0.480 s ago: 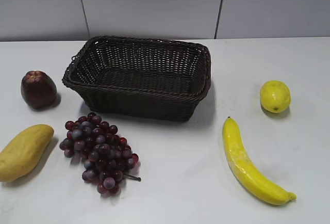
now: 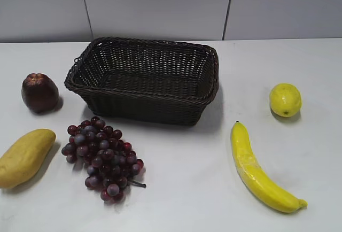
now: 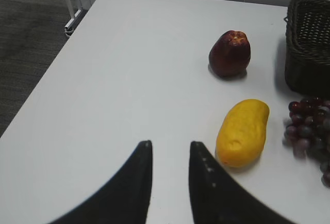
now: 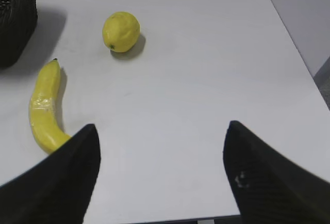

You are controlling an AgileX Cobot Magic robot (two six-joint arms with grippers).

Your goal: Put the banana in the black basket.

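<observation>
The banana [image 2: 259, 170] lies on the white table at the front right, curved and bright yellow. It also shows in the right wrist view [image 4: 44, 108], left of and ahead of my right gripper [image 4: 161, 136], which is wide open and empty above the table. The black basket [image 2: 144, 106] stands empty at the middle back; its corner shows in the right wrist view [image 4: 15, 22] and in the left wrist view [image 3: 309, 43]. My left gripper [image 3: 170, 149] is open by a narrow gap and empty, left of the mango. Neither gripper shows in the exterior view.
A lemon [image 2: 285, 99] sits right of the basket. A dark red apple [image 2: 39, 92], a yellow mango [image 2: 24, 157] and a bunch of purple grapes [image 2: 101, 157] lie at the left. The table's left edge [image 3: 46, 87] and right edge [image 4: 294, 53] are near.
</observation>
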